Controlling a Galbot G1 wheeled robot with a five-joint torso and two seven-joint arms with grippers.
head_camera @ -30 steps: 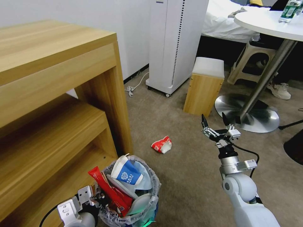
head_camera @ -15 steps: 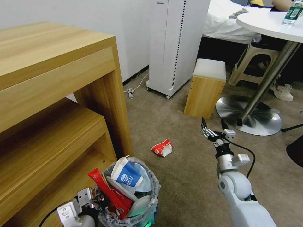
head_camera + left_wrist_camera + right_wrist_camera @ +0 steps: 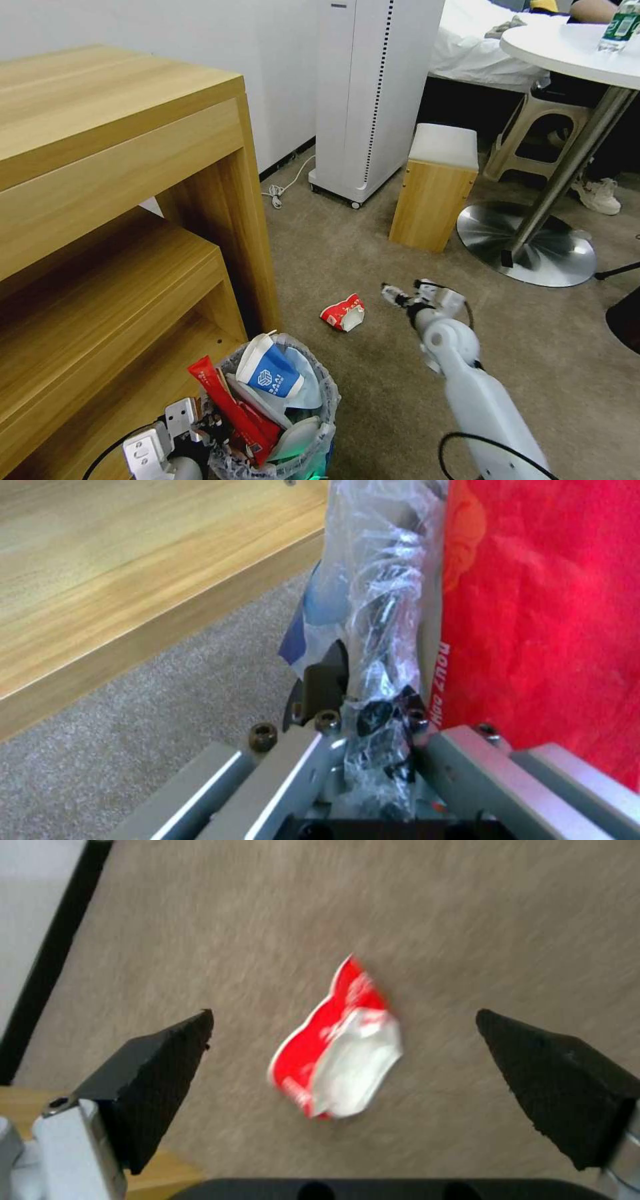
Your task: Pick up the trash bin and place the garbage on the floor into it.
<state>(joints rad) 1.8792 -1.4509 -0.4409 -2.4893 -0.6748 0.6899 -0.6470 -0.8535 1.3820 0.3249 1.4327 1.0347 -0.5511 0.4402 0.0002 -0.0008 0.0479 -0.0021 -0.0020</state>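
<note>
Your left gripper (image 3: 373,715) clamping rim of small round bag-lined trash bin (image 3: 293,427), already nearly full. Your right gripper (image 3: 343,1060) gaping wide, hovering above crushed red-white paper cup (image 3: 340,1060) lying on beige carpet floor (image 3: 373,373): last visible garbage.

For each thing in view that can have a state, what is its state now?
Trash bin: upright, nearly full, held at its rim.
Left tool: shut on the trash bin's bagged rim.
Right tool: open, above the red-white paper cup.
Red-white paper cup: crushed, lying on the floor.
Blue-white paper cup: inside the bin, tilted.
</note>
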